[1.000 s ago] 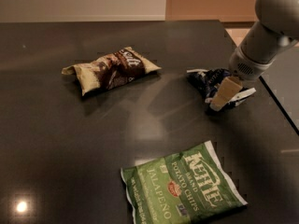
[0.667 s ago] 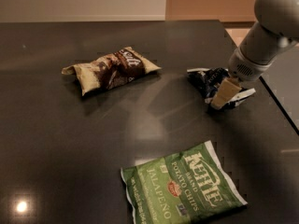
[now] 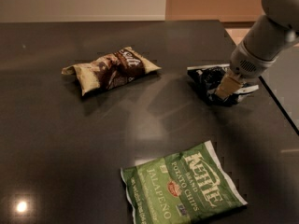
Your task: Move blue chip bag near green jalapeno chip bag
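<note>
**Position.** The tool point(image 3: 227, 87) is down at the right side of the worktop point(image 3: 56, 139), set onto the blue bag point(image 3: 209, 77). The arm point(image 3: 264, 41) reaches in from the upper right. Whether the tool is clenched on the bag or released cannot be told, because the dark foil hides the contact.

**Task item.** The blue bag lies on the worktop near its right edge, partly under the tool. The green bag point(image 3: 182, 188) lies flat toward the front, well apart from the blue bag, below it and to its left. The brown bag point(image 3: 110, 69) lies at the left rear, apart from both.

**Assessment.** The grasp appears to be the step in hand. The carry is not yet done.

**Risks.**
1. Weak hold: crumpled foil is slippery. A pinch on a corner alone could let the bag drop during the carry.
2. Edge: the bag sits close to the right edge. A push rather than a lift could slide it off.
3. Placement: a low approach could drag the blue bag over the green bag and shift it. The blue bag could also land on top rather than beside.
4. Excess downward pressure could crush the contents.
</note>
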You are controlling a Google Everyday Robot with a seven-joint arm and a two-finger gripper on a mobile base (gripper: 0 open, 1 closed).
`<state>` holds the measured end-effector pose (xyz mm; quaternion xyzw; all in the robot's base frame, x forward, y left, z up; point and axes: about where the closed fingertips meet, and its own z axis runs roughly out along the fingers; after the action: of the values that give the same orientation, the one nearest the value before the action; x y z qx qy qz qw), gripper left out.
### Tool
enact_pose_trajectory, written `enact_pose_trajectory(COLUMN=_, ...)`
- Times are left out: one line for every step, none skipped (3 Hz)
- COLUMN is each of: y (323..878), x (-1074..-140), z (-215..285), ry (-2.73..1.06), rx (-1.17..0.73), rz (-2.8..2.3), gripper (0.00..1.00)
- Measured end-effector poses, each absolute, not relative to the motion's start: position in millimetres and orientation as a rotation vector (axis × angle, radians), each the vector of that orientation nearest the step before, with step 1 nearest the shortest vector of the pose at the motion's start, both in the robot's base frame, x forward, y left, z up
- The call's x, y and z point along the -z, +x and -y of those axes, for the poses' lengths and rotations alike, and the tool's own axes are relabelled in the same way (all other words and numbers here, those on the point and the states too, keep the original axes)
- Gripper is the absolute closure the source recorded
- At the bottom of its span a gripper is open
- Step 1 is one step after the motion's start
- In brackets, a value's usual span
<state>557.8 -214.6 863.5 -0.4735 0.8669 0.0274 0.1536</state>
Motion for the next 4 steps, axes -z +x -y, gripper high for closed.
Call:
enact_pose_trajectory(y=548, x=-882, z=205, ry=-1.399, rx=-0.102, rz=-2.432, gripper=1.0)
enact_pose_trajectory(y=526, x=-904, z=191, ry=-1.496, rx=-0.148, rz=-2.325, gripper=1.0)
enact_pose_trajectory(y=496, x=-917, z=179, ry=-1.605, rx=-0.2, rz=-2.226, gripper=1.0)
enact_pose_trajectory(y=465, x=-921, z=161, ry=-1.725, rx=-0.276, rz=-2.119, gripper=1.0)
